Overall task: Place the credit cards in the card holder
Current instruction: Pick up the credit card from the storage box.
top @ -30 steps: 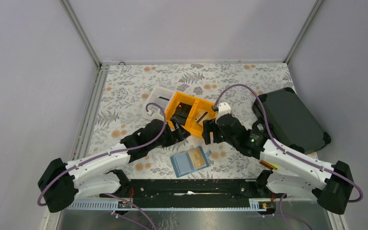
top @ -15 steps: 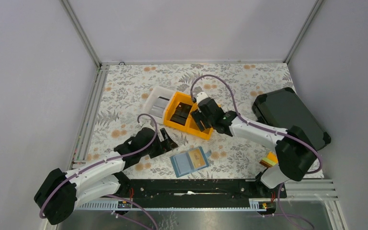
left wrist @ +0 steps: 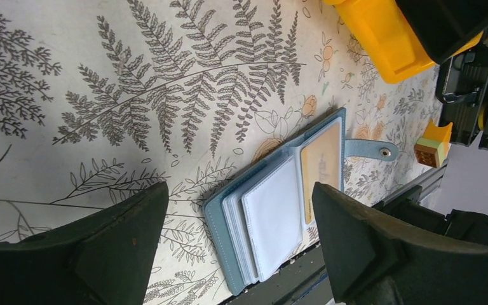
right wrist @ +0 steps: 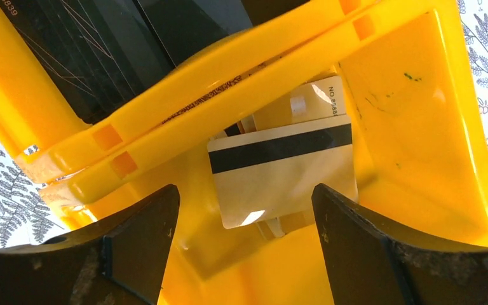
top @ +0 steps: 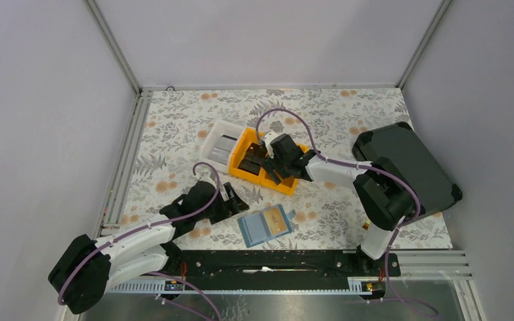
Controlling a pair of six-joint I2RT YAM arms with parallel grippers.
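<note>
The teal card holder [top: 266, 225] lies open near the table's front edge, with a tan card [left wrist: 321, 162] in one pocket and clear sleeves on the other side. My left gripper [top: 235, 197] hovers open just left of it; in the left wrist view the card holder [left wrist: 279, 203] lies between and beyond the spread fingers of that gripper [left wrist: 240, 190]. My right gripper [top: 272, 167] is open over the orange bin [top: 288, 185]. In the right wrist view a pale credit card [right wrist: 279, 171] with a black stripe lies ahead of the open gripper [right wrist: 246, 190]. Dark credit cards [right wrist: 82, 51] fill the neighbouring compartment.
A white bin [top: 222, 144] holding a grey card adjoins the orange bin on the left. A large black hard case [top: 405, 167] lies at the right. A small orange and yellow block [left wrist: 433, 143] sits near the front rail [top: 268, 261].
My right arm has swung forward and left, bringing its gripper over the orange bin. My left gripper has drawn back from the bin toward the card holder.
</note>
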